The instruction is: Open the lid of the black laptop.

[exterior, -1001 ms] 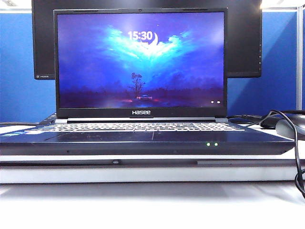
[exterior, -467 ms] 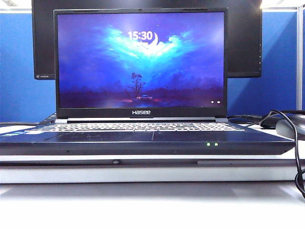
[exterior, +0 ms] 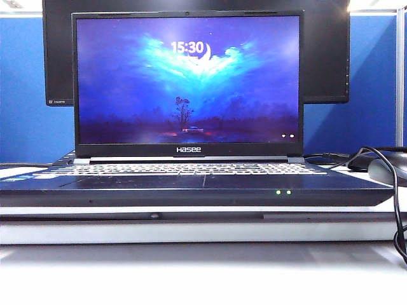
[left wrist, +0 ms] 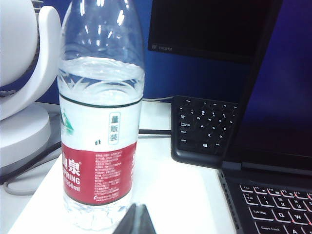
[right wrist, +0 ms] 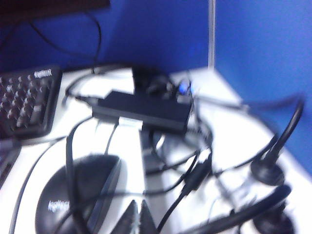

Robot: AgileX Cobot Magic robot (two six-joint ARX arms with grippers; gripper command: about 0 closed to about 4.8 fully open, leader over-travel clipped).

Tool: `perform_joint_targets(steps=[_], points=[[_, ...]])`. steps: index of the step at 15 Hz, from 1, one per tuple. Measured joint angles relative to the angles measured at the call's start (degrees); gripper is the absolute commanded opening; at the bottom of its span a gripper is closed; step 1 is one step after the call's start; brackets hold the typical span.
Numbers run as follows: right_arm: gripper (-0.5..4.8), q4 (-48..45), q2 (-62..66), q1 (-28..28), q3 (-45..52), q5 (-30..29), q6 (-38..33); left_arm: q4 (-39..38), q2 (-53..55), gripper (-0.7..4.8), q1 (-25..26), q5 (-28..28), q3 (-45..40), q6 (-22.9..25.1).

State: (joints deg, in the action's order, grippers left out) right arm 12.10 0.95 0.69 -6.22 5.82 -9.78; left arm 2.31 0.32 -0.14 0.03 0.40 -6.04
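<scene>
My left gripper (left wrist: 137, 219) jaws together, beside clear plastic water bottle (left wrist: 100, 117). My right gripper (right wrist: 137, 218) jaws together, above black mouse (right wrist: 80, 200), cables. Thin black laptop (exterior: 191, 181) centre table, lit screen lid (exterior: 187, 82) upright, open.

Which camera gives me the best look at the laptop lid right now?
Exterior view: the lid stands open and upright, its lit screen facing the camera. Left wrist view catches only its edge, beside the left tool. Right wrist view shows cables near the right tool.
</scene>
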Motion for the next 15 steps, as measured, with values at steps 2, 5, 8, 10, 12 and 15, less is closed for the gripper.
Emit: perform_joint_targets(steps=[2, 5, 8, 10, 12, 15], points=[[-0.04, -1.6, -0.5, 0.0, 2.1, -2.1, -0.9, -0.2, 0.0, -0.04, 0.0, 0.0, 0.0, 0.0], [-0.04, -4.8, -0.8, 0.0, 4.1, -2.4, -0.7, -0.5, 0.0, -0.04, 0.0, 0.0, 0.0, 0.0], [-0.04, -8.5, -0.8, 0.0, 5.8, -2.4, 0.8, -0.5, 0.0, -0.04, 0.0, 0.0, 0.0, 0.0], [-0.04, -9.8, -0.8, 0.0, 5.8, -2.4, 3.2, -0.5, 0.0, -0.04, 0.0, 0.0, 0.0, 0.0], [-0.04, -9.7, -0.8, 0.1, 5.8, -2.4, 4.6, -0.5, 0.0, -0.04, 0.0, 0.0, 0.0, 0.0], [-0.04, -9.7, -0.8, 4.1, 5.8, -2.5, 5.9, -0.5, 0.0, -0.04, 0.0, 0.0, 0.0, 0.0]])
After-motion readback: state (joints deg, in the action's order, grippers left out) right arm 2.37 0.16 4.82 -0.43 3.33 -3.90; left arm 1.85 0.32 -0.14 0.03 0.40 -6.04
